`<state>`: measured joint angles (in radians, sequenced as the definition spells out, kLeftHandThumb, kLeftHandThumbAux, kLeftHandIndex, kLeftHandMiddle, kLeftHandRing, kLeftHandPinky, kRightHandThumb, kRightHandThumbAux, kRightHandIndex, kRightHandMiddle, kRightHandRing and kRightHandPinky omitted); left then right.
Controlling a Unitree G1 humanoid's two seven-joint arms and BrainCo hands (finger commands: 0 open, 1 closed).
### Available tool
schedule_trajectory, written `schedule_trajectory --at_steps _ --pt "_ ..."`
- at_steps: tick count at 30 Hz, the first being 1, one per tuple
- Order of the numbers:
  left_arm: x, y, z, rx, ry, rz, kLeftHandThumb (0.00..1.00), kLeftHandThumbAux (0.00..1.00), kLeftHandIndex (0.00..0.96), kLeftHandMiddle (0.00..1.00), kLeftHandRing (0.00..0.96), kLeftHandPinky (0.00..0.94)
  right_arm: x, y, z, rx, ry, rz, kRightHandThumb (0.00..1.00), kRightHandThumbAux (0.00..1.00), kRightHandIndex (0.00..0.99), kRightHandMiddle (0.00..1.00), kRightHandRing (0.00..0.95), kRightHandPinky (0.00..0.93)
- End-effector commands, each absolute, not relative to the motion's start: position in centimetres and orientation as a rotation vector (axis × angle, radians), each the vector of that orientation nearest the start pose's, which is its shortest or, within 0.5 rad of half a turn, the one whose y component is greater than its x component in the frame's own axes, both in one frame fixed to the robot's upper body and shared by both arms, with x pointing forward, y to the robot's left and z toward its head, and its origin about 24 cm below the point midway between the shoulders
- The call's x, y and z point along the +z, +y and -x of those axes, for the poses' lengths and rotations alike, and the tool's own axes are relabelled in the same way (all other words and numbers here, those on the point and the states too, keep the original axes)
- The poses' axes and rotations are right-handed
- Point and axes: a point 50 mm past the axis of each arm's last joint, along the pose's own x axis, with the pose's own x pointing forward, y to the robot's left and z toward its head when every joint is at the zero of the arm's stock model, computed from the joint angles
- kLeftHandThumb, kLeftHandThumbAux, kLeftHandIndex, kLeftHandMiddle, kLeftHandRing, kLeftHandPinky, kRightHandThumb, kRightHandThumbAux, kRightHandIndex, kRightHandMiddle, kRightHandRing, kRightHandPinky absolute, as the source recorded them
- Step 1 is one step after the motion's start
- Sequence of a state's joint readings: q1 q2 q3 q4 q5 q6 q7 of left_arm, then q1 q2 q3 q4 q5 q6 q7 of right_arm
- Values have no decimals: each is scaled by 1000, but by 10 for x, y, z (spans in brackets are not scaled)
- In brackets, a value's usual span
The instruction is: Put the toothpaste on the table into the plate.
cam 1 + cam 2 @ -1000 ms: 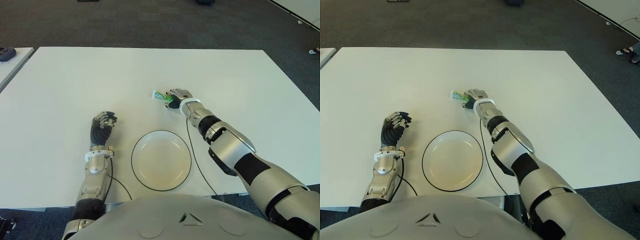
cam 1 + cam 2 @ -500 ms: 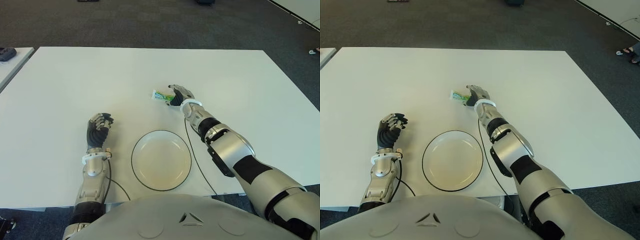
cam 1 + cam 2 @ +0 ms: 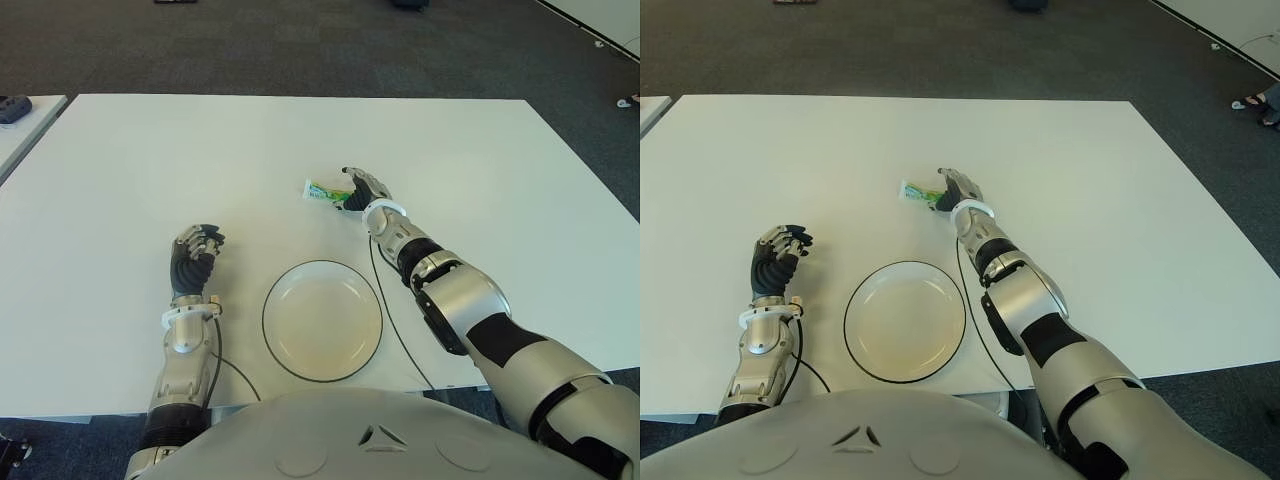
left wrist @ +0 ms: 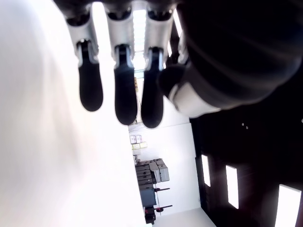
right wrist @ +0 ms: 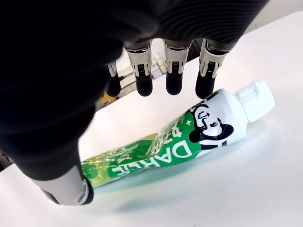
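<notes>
A green and white toothpaste tube (image 3: pixel 322 190) lies flat on the white table (image 3: pixel 150 160), its white cap pointing left. My right hand (image 3: pixel 358 187) hovers at the tube's right end, open. In the right wrist view its fingers (image 5: pixel 173 82) hang spread above the tube (image 5: pixel 189 139) without clasping it, and the thumb (image 5: pixel 64 187) is by the crimped end. The white plate (image 3: pixel 322 320) with a dark rim sits near the front edge, below and slightly left of the tube. My left hand (image 3: pixel 195 255) shows left of the plate with its fingers curled, holding nothing.
A thin black cable (image 3: pixel 395 325) runs across the table from the right arm toward the front edge, just right of the plate. A second table (image 3: pixel 25 125) with a dark object (image 3: pixel 12 106) stands at the far left. Dark carpet surrounds the table.
My right hand has lifted and turned its fingers off the tube, which stays put. My left hand has barely moved.
</notes>
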<state>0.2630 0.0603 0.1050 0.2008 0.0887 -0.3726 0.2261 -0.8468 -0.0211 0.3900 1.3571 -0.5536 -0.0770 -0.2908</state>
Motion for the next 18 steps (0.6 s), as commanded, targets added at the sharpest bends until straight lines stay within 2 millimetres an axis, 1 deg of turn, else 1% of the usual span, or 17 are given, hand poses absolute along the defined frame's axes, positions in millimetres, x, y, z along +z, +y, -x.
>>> schedule_trajectory --at_steps 1,7,10,18 --pt "-22 209 -176 340 82 -166 703 719 427 491 488 479 8 -87 -354 239 173 1013 288 754 118 95 97 163" --pt "-22 210 -176 345 88 -146 702 719 426 480 479 466 10 -87 -355 230 157 997 304 758 163 117 109 151" --pt "-21 210 -176 347 92 -142 702 719 426 479 476 474 12 -86 -356 229 146 990 340 749 193 126 113 161" --pt "-21 211 -176 351 95 -127 703 718 427 479 476 470 14 -85 -357 227 134 987 380 736 217 126 112 157"
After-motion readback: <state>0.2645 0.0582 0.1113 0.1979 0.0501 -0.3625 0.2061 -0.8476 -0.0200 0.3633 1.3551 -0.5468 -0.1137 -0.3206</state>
